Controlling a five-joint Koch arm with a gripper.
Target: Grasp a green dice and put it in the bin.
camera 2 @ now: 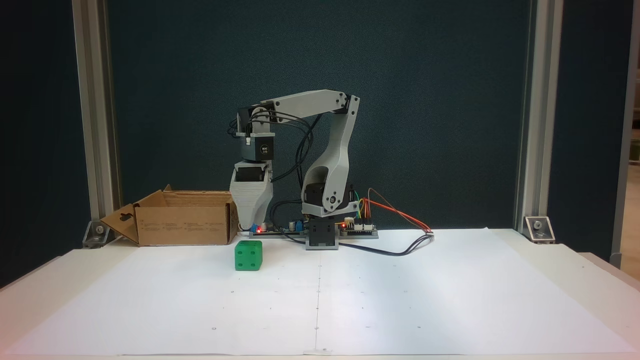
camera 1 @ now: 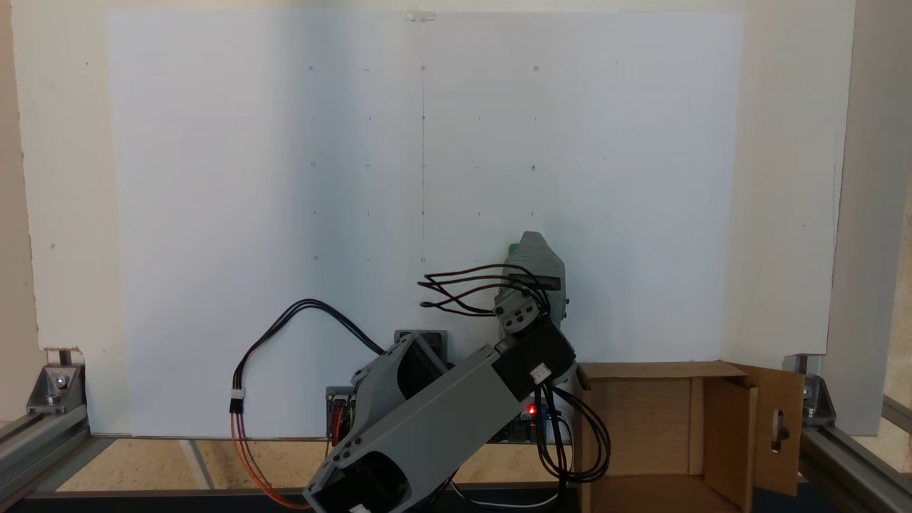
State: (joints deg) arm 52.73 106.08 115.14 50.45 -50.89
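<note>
The green dice (camera 2: pixel 248 255) rests on the white paper, a little to the right of the bin in this fixed view. From behind the arm, only a green sliver of the dice (camera 1: pixel 512 249) shows past the gripper's tip. The gripper (camera 2: pixel 249 225) points straight down, just above the dice and slightly on the base side of it; its grey shell (camera 1: pixel 536 251) covers the jaws, so open or shut is hidden. The bin is a brown cardboard box (camera 2: pixel 180 227) with upright flaps, seen at the lower right (camera 1: pixel 655 370) from behind, open-topped, with a slotted flap (camera 1: pixel 780 427).
The arm's base and circuit boards (camera 2: pixel 320 231) stand at the back of the paper, with cables (camera 2: pixel 400 247) trailing to the right. Aluminium posts (camera 2: pixel 95 125) (camera 2: pixel 532 125) frame the table. White paper (camera 2: pixel 400 300) stretches in front of the dice.
</note>
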